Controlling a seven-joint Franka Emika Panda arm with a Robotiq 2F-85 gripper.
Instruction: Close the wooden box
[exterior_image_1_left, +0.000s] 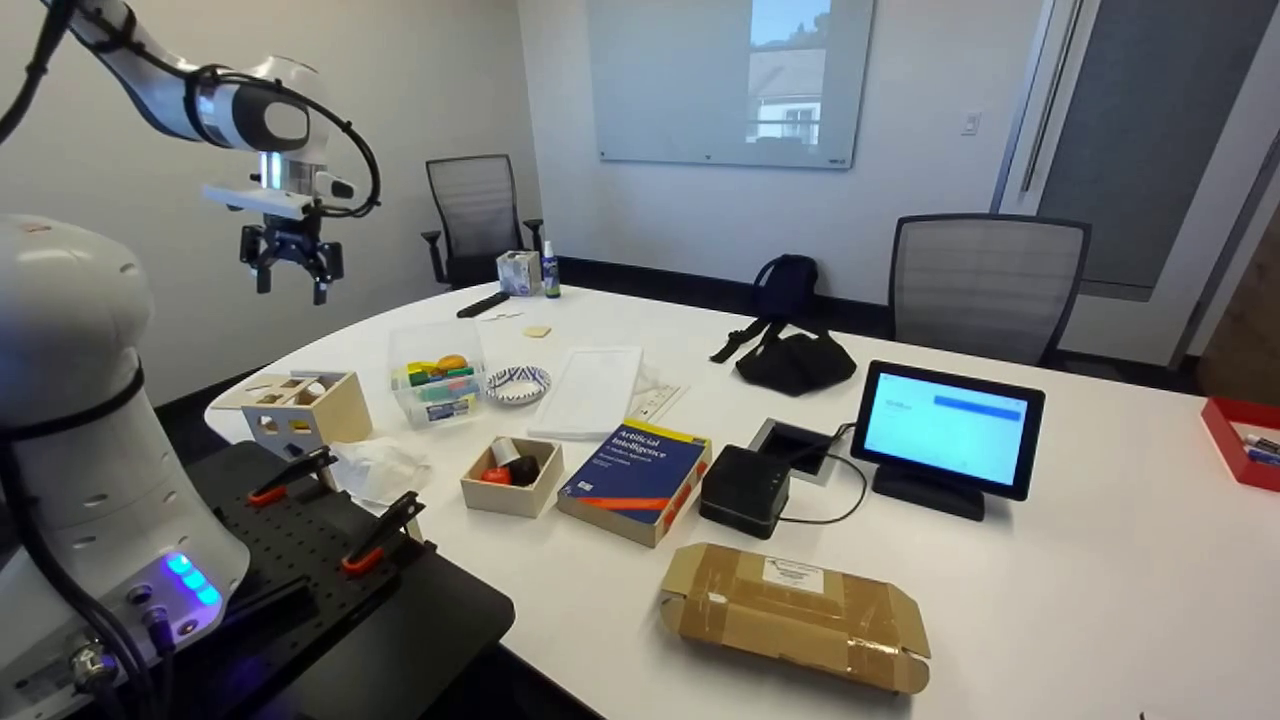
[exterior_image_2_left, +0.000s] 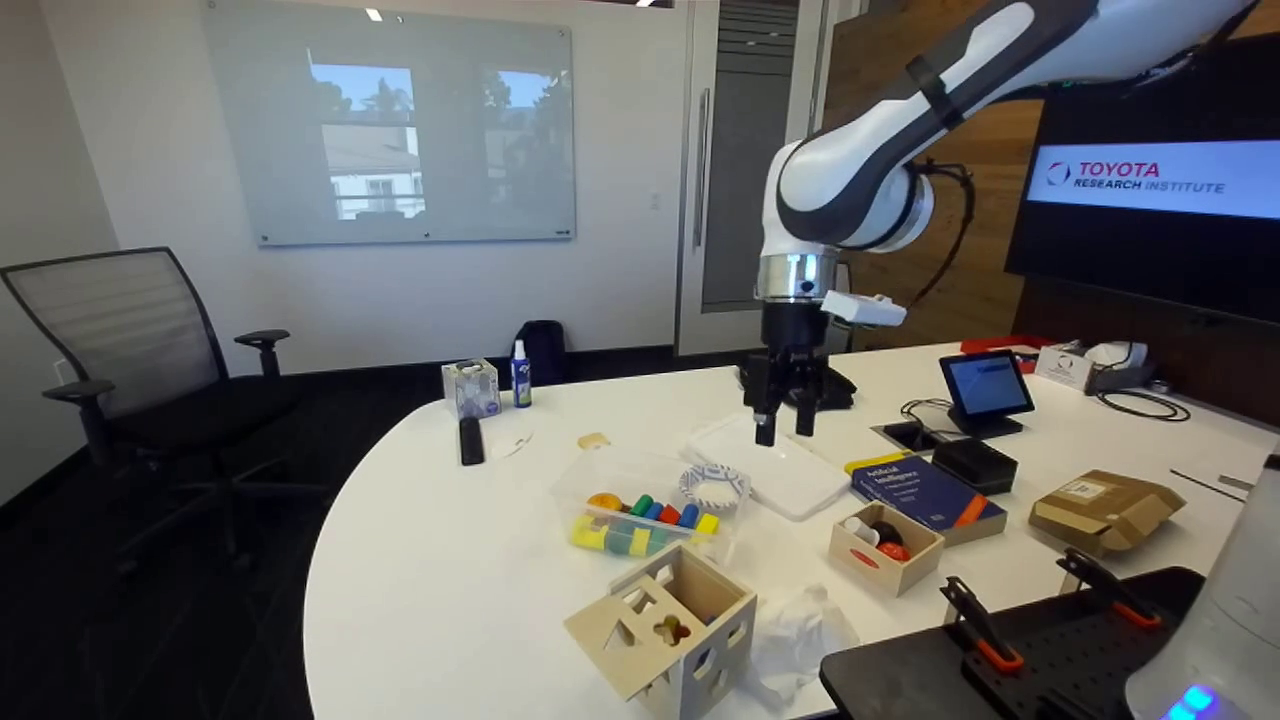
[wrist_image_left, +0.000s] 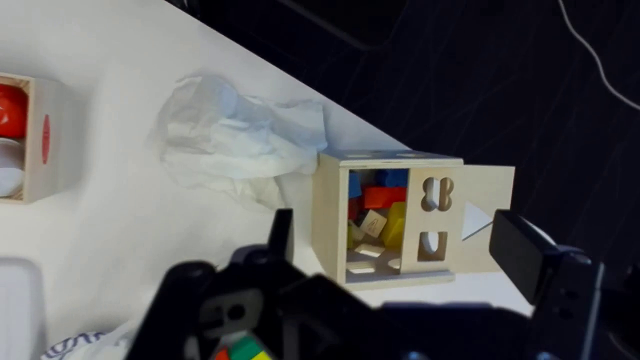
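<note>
The wooden box (wrist_image_left: 327, 225) is light tan with shaped holes. It stands at the table edge and also shows in both exterior views (exterior_image_1_left: 345, 408) (exterior_image_2_left: 735, 610). Its flat lid (wrist_image_left: 482, 190) is slid partway off and overhangs one side; the lid also shows in an exterior view (exterior_image_2_left: 605, 650). The uncovered part of the top shows blue, red, yellow and plain blocks inside. My gripper (wrist_image_left: 395, 225) is open and empty, high above the table and apart from the box. It also shows in both exterior views (exterior_image_1_left: 292, 285) (exterior_image_2_left: 785, 425).
Beside the box are crumpled white paper (wrist_image_left: 240, 135) and a clear bin (exterior_image_2_left: 590, 475) of coloured blocks. A small open wooden tray (exterior_image_1_left: 515, 497), a patterned bowl (exterior_image_1_left: 518, 384), a blue book (exterior_image_1_left: 635, 475) and a brown package (exterior_image_1_left: 790, 610) lie farther along the table. Black clamps (exterior_image_1_left: 385, 535) stand near the base.
</note>
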